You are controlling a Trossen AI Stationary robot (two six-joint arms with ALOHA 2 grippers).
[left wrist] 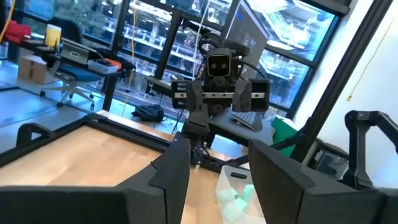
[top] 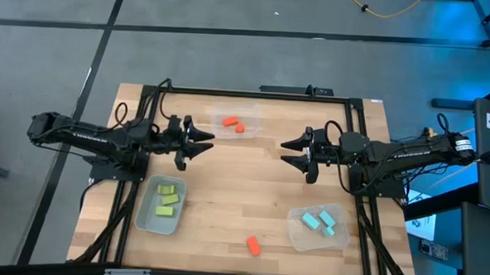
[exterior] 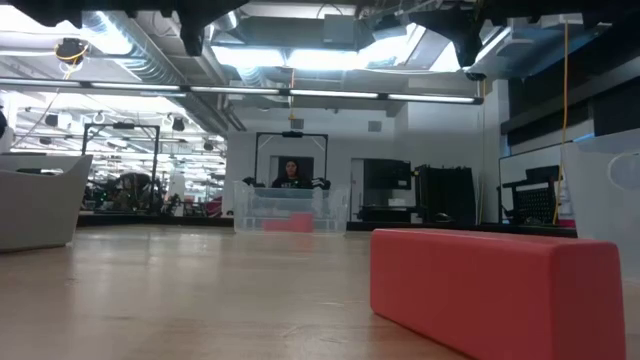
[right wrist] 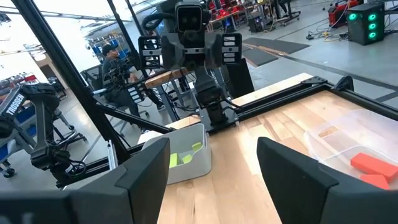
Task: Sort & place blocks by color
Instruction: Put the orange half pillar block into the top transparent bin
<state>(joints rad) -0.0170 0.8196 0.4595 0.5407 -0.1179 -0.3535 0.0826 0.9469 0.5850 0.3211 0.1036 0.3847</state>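
Note:
Two orange-red blocks [top: 233, 124] lie in the clear bin at the far middle [top: 250, 119]. A third orange-red block [top: 253, 246] lies loose on the table near its near edge and looms large in the low view [exterior: 490, 285]. Three yellow-green blocks [top: 168, 199] sit in the near-left bin [top: 146, 218]. Three light blue blocks [top: 319, 221] sit in the near-right bin [top: 297, 235]. My left gripper [top: 207, 144] hovers open at mid-table left, pointing right. My right gripper [top: 282, 152] hovers open opposite it, pointing left. Neither touches anything.
A black frame [top: 255, 91] runs round the table top. Bare wood lies between the two grippers and around the loose block. In the left wrist view the blue-block bin [left wrist: 239, 193] shows below the right arm. The right wrist view shows the green-block bin [right wrist: 186, 158] and orange-red blocks [right wrist: 370, 165].

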